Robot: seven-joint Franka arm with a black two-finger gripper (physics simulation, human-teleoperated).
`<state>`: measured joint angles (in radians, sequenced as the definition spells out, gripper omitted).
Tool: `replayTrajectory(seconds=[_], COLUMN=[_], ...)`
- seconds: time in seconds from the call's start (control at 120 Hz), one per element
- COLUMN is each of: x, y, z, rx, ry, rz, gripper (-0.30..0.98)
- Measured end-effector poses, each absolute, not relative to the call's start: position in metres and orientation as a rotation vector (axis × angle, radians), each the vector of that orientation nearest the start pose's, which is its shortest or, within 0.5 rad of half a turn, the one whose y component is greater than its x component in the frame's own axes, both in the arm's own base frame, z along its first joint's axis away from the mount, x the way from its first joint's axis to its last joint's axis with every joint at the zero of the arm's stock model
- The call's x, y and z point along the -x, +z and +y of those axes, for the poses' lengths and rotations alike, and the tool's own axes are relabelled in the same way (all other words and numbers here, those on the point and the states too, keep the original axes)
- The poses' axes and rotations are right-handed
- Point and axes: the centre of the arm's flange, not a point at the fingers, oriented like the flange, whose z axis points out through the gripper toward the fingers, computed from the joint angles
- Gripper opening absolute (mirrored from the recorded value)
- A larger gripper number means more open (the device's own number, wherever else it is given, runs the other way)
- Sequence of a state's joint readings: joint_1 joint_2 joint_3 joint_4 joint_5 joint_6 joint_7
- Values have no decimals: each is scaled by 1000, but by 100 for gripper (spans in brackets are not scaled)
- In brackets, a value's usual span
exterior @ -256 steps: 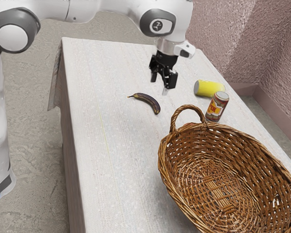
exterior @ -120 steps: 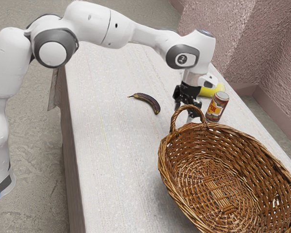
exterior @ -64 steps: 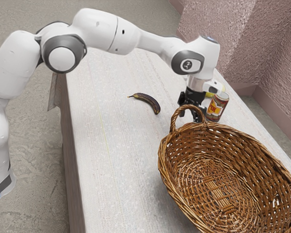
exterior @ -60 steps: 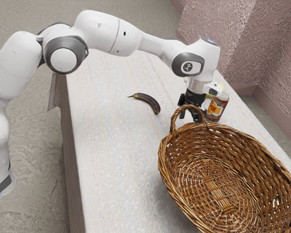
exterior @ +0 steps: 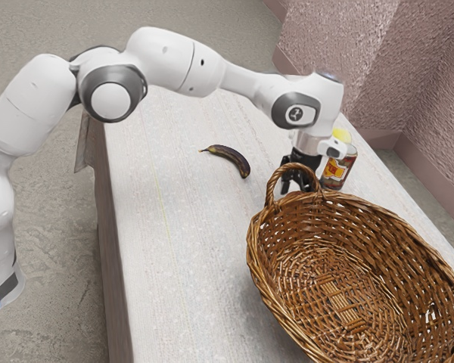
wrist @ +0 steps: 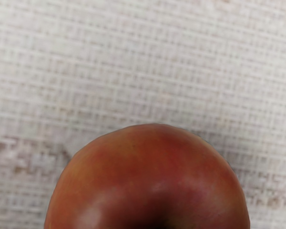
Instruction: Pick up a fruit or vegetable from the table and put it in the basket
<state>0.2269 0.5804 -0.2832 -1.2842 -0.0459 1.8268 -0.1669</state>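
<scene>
Just behind the wicker basket [exterior: 262,278], the black gripper [exterior: 296,178] is low over the table, seen partly through the loop of the basket's handle. A round red-orange fruit or vegetable [wrist: 148,176], like an apple or tomato, is large and close under my hand in the wrist view, with the pale cloth behind it. The basket's handle and rim hide the gripper's lower end and the red item in the exterior view. A dark, curved banana [exterior: 231,157] lies on the table, towards the exterior view's left from the gripper.
A standing can [exterior: 337,171] with a red and yellow label is close beside the gripper, on the exterior view's right. The yellow cylinder [exterior: 342,137] is behind it, mostly covered by the arm. The white table [exterior: 181,227] extends towards the exterior view's back.
From above the table near the banana, my hand has moved towards the exterior view's right and down to the space behind the basket. The banana, can and basket have stayed put.
</scene>
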Motion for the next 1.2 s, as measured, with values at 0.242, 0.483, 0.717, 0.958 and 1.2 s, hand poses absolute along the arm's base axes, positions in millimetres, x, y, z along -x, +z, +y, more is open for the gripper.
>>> replayTrajectory(seconds=[0.242, 0.483, 0.717, 0.958, 1.2], x=[-717, -718, -712, -692, -663], y=[413, 414, 431, 471, 544], z=[1, 0, 2, 38, 27], rx=[3330, 3327, 3303, 3244, 3183], ry=[86, 85, 65, 98, 64], rz=[-278, -290, -325, -454, -465], gripper=[69, 39, 33, 25, 30])
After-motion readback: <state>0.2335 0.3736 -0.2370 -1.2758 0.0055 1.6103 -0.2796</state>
